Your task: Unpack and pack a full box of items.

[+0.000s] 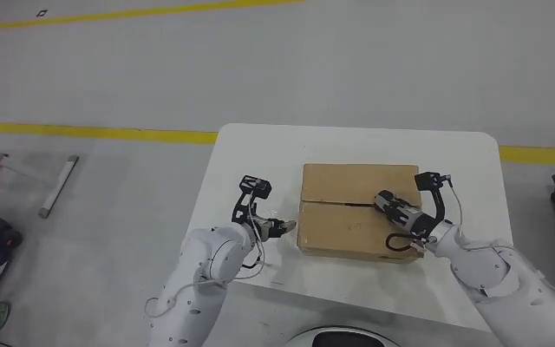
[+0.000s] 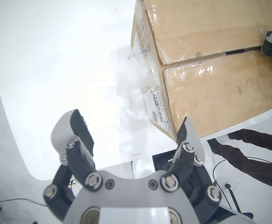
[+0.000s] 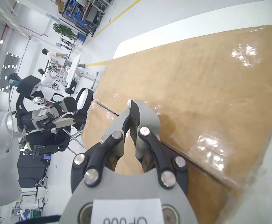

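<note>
Box (image 1: 347, 186) closed; right end effector (image 1: 382, 202) apparently atop.

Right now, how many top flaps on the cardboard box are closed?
2: the far flap and the near flap, both flat, meeting at the middle seam. Any inner flaps are hidden.

I log a grey floor (image 1: 303, 61) crossed by yellow lines (image 1: 104, 134). Beyond it I note blue storage racks (image 3: 85, 14), a potted plant (image 3: 63, 29) and a white desk (image 3: 73, 64).

I see a tan cardboard box (image 1: 347, 186) with a black-striped white label (image 2: 157, 106), a white bench (image 1: 260, 156), a yellow floor line (image 1: 104, 133).
</note>
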`<state>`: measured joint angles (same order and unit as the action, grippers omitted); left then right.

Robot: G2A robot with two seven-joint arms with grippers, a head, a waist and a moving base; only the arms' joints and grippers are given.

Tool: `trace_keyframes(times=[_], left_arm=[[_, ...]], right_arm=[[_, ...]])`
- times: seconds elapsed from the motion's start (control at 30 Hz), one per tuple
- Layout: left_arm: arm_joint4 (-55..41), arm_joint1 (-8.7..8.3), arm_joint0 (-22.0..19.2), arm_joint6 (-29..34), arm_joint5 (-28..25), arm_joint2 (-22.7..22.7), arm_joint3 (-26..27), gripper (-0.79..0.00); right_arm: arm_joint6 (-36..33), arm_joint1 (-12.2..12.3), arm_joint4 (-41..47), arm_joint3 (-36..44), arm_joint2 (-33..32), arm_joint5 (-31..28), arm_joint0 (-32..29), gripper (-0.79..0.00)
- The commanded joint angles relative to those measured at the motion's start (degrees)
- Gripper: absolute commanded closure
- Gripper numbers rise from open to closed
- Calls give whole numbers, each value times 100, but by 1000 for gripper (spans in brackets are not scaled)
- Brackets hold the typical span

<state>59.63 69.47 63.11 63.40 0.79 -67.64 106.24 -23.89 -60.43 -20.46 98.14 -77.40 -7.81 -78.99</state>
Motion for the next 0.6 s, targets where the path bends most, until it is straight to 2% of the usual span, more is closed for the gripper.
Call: trace_keyframes(times=[0.0, 0.13, 0.57], left_arm=[[43, -34, 196, -86, -57, -149, -45, -785], [94, -78, 448, -100, -317, -239, -197, -785], [94, -78, 448, -100, -317, -239, -197, -785]], right_arm=[[-38, -3, -57, -6, 27, -1, 2, 0], [-88, -12, -65, -12, 45, -16, 16, 0], [-257, -5, -47, -20, -106, -148, -24, 0]])
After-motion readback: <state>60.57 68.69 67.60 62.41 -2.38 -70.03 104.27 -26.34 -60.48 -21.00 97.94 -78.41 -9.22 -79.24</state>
